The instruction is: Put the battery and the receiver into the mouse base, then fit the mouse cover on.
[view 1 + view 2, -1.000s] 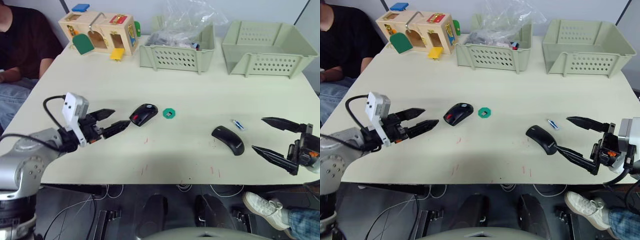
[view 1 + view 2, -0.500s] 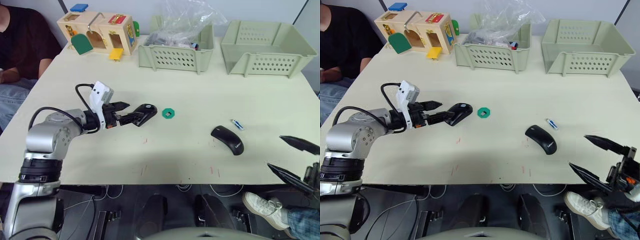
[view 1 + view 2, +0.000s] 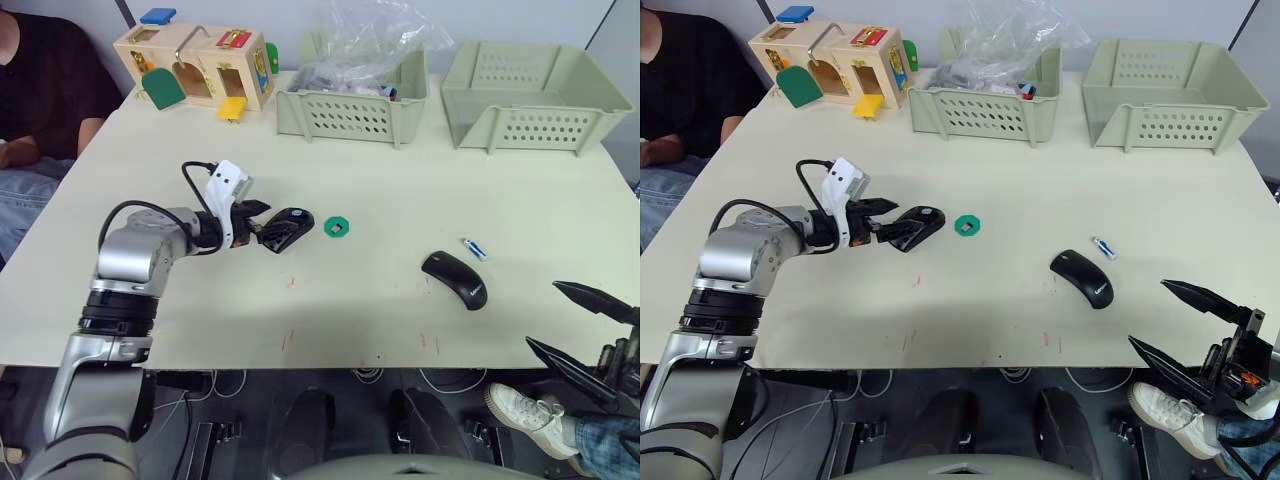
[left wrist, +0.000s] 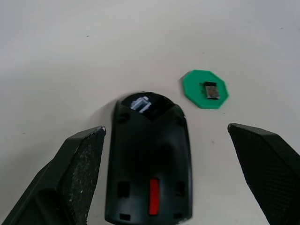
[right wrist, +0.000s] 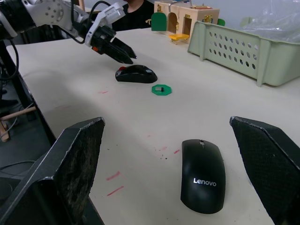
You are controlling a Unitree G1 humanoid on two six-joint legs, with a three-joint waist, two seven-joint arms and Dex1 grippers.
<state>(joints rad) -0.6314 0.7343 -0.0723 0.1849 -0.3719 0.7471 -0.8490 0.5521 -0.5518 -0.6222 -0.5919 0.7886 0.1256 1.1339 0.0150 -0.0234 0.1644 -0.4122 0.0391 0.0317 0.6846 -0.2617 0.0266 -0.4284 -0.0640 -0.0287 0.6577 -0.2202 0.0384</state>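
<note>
The mouse base (image 3: 289, 227), black with a red patch, lies left of the table's centre. My left gripper (image 3: 268, 225) is open, and its fingers stand on either side of the base's near end without touching it (image 4: 150, 173). Just right of the base a green disc (image 4: 205, 89) carries the small receiver (image 4: 211, 90). The mouse cover (image 3: 455, 278), a glossy black shell, lies at the right front. The battery (image 3: 475, 249), white with a blue end, lies just behind the cover. My right gripper (image 3: 543, 315) hangs open off the table's front right corner, well short of the cover (image 5: 203, 176).
Two pale green baskets (image 3: 353, 113) (image 3: 535, 95) stand along the far edge, the left one holding a clear plastic bag. A wooden toy box (image 3: 198, 65) sits at the far left. A person (image 3: 35, 90) sits beyond the left edge. Red marks dot the table's front.
My left gripper has advanced to the right until its fingers flank the mouse base. My right gripper has drawn back from beside the cover to past the table's front corner.
</note>
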